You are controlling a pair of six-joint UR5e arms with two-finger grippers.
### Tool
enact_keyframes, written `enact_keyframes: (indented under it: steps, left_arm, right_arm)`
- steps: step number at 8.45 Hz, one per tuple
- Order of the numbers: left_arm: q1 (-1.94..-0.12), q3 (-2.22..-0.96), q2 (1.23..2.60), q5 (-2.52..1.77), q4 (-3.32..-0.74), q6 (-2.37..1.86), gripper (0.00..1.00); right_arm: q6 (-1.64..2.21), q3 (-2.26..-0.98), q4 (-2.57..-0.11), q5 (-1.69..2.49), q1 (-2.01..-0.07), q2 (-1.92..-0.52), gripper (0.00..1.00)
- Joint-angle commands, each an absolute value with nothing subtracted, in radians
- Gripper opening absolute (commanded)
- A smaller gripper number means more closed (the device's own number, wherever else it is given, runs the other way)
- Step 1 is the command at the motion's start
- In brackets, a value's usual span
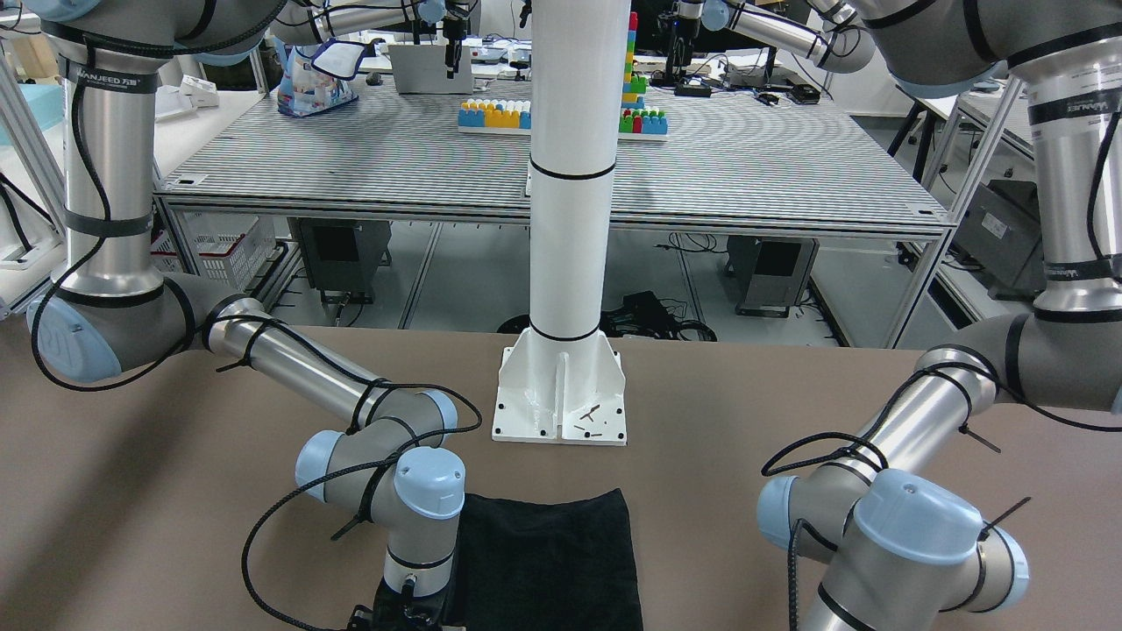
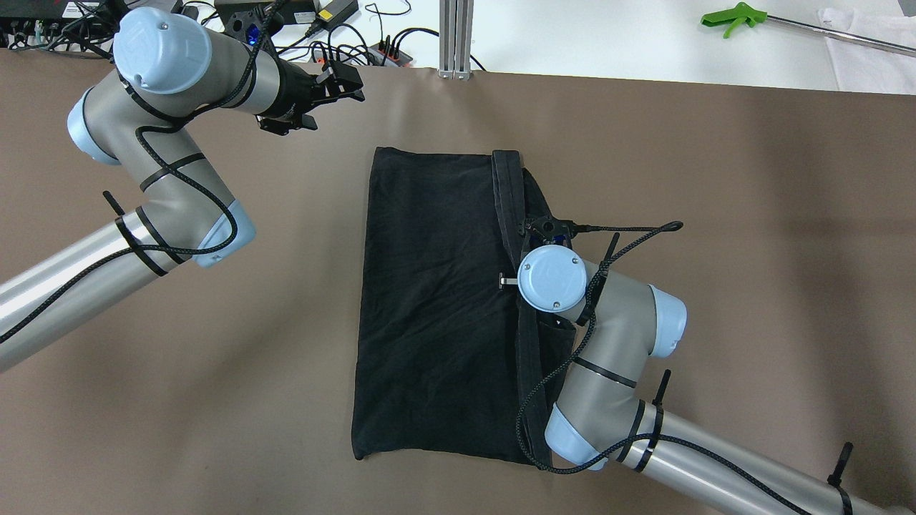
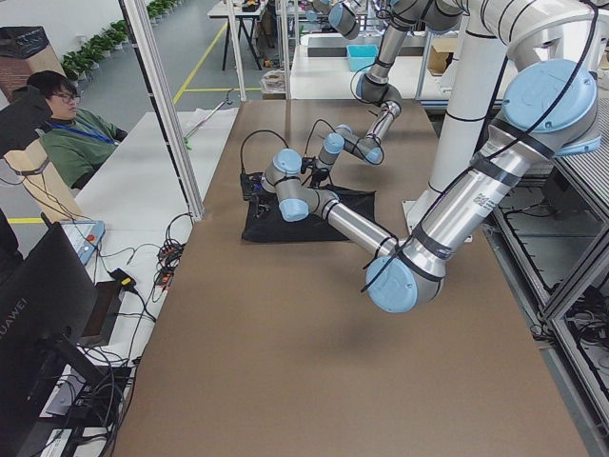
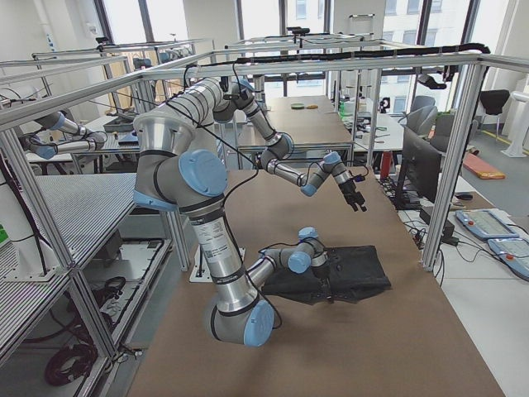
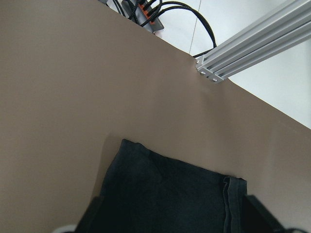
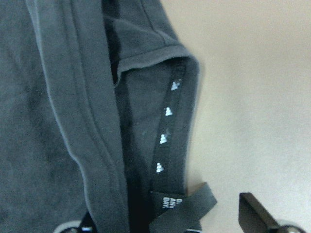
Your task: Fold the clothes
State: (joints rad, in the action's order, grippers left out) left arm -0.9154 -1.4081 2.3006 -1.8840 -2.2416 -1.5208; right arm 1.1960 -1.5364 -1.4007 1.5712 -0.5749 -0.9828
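The clothes (image 2: 436, 300) are one black garment lying flat mid-table, its right side folded over into a hemmed strip (image 2: 509, 200). My right wrist hangs low over that right edge. In the right wrist view the right gripper (image 6: 165, 222) is open; one fingertip (image 6: 257, 213) is over bare table, the other over the fabric, and the collar tape (image 6: 167, 126) lies between them. My left gripper (image 2: 342, 80) is open and raised near the far left of the table, apart from the cloth. Its camera looks down on the garment's far corner (image 5: 131, 145).
The white pillar's base (image 1: 561, 394) is bolted on the robot's side of the garment. An aluminium post (image 2: 456, 36), cables (image 2: 343, 43) and a green-handled grabber (image 2: 737, 16) lie past the table's far edge. A person (image 3: 67, 133) sits beyond that edge.
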Motion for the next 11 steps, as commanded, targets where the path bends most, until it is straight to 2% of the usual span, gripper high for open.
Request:
enact_keyframes:
  steps: [1, 4, 7, 11]
  left_arm:
    - [-0.884, -1.410, 2.310, -1.852, -2.241, -1.531, 1.00]
    - [-0.882, -1.413, 2.313, -1.838, -2.241, -1.534, 1.00]
    - [-0.884, -1.411, 2.312, -1.839, -2.241, -1.534, 1.00]
    - [-0.884, -1.411, 2.310, -1.839, -2.241, -1.534, 1.00]
  right_arm:
    - [1.155, -1.627, -1.401, 1.640, -0.624, -1.070, 0.94]
    - [1.154, -1.629, -1.379, 1.643, -0.637, -1.114, 0.94]
    - [1.150, -1.713, -1.393, 1.725, -0.680, -1.100, 0.94]
    - [1.157, -1.668, -1.388, 1.626, -0.620, -1.056, 0.94]
